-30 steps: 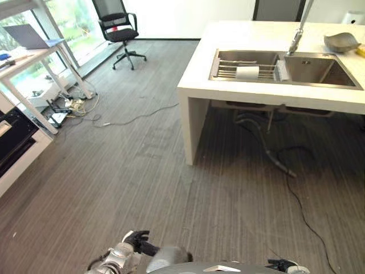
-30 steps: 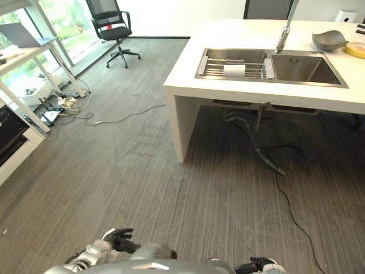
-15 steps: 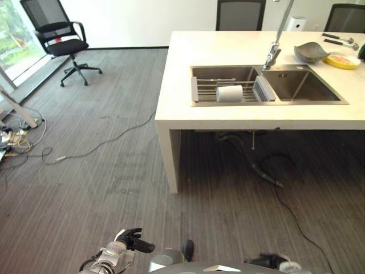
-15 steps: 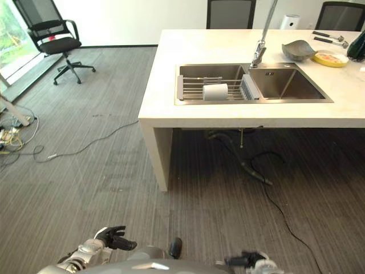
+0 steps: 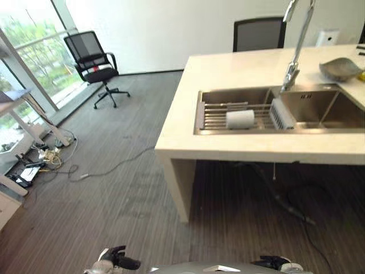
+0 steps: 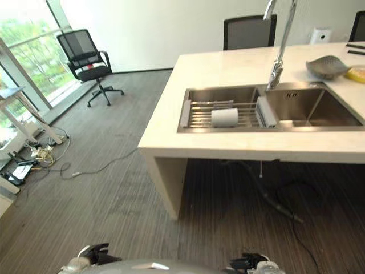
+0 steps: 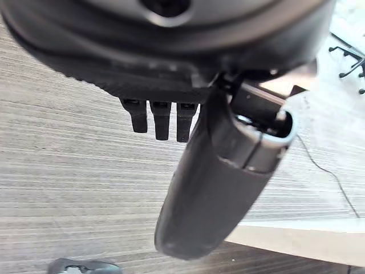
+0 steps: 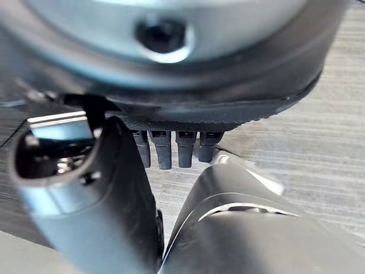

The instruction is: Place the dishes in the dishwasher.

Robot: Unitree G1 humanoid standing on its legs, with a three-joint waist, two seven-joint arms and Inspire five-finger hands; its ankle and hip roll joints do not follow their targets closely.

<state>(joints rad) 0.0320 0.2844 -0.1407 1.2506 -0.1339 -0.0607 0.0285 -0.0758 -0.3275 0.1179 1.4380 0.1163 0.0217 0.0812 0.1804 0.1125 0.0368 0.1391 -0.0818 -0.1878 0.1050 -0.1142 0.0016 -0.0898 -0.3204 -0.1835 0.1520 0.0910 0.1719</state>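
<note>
A white cup (image 5: 240, 119) is seen in the sink (image 5: 228, 98) of the table (image 5: 228, 68). Both hands, left hand (image 7: 157, 117) and right hand (image 8: 171, 148), are held open and empty.

Counter (image 5: 228, 142): pale, stands on striped grey floor (image 5: 114, 205).
Faucet (image 5: 296, 51): tall, behind the sink (image 5: 319, 123).
Office chair (image 5: 91, 63): black, by the window (image 5: 28, 51).
Second chair (image 5: 258, 34): behind the counter.
Cables (image 5: 40, 162): heaped on floor by white desk leg.
</note>
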